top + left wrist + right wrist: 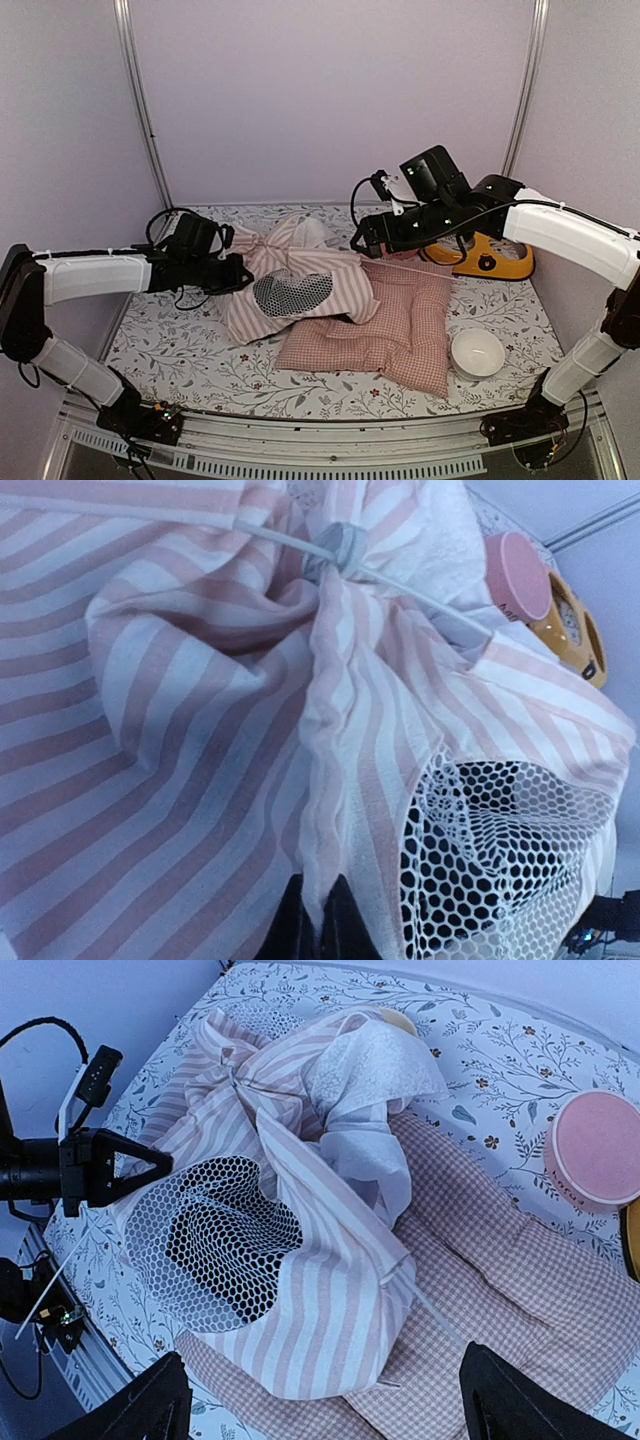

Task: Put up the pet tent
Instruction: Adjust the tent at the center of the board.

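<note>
Pink-and-white striped cloth of the pet tent (300,285) lies collapsed and crumpled in the middle of the top view. It sits on the flower-patterned table (180,350), and its right part rests on a pink checked cushion (405,335). The oval black mesh window (292,291) faces upward in the centre of the heap. The white sheer curtain (375,1075) is bunched in the upper middle of the right wrist view. At the top centre of the left wrist view, thin white poles (270,535) meet in a small grey hub (345,545).

The left gripper (238,272) reaches in from the left of the top view to the left edge of the tent. In its own camera the dark fingers (352,935) at the bottom edge are pressed together, with a fold of the striped cloth pinched between them. The right gripper (362,238) hangs above the upper right side of the tent. Its fingers are wide apart, with nothing held between them.

A white bowl (477,352) stands at the lower right, just beside the cushion. A yellow object (495,260) stands at the right, and a round pink disc (600,1145) is beside it.
</note>
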Tool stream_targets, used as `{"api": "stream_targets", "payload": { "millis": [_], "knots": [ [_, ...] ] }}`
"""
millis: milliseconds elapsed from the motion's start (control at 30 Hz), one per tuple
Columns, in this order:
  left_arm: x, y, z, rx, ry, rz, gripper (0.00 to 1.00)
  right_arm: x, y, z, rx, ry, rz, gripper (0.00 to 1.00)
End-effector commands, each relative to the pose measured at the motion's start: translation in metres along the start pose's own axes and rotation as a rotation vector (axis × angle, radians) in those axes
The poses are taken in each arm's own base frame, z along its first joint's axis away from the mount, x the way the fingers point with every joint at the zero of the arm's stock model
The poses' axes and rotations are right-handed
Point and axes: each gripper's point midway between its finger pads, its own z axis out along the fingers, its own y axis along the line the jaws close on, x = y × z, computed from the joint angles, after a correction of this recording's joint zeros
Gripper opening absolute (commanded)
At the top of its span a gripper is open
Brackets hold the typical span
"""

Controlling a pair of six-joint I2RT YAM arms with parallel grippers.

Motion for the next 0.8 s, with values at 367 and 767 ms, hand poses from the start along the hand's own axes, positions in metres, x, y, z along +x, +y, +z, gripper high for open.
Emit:
{"api": "stream_targets", "payload": {
  "millis": [367, 767],
  "knots": [
    [0.039, -0.142, 0.001, 0.249, -0.03, -0.063, 0.0, -0.058, 0.025, 0.005, -0.03, -0.109, -0.069, 0.94],
    [0.074, -0.122, -0.025, 0.206, -0.025, 0.052, 0.08, -0.046, 0.057, 0.083, -0.111, -0.033, -0.318, 0.86]
  ]
}}
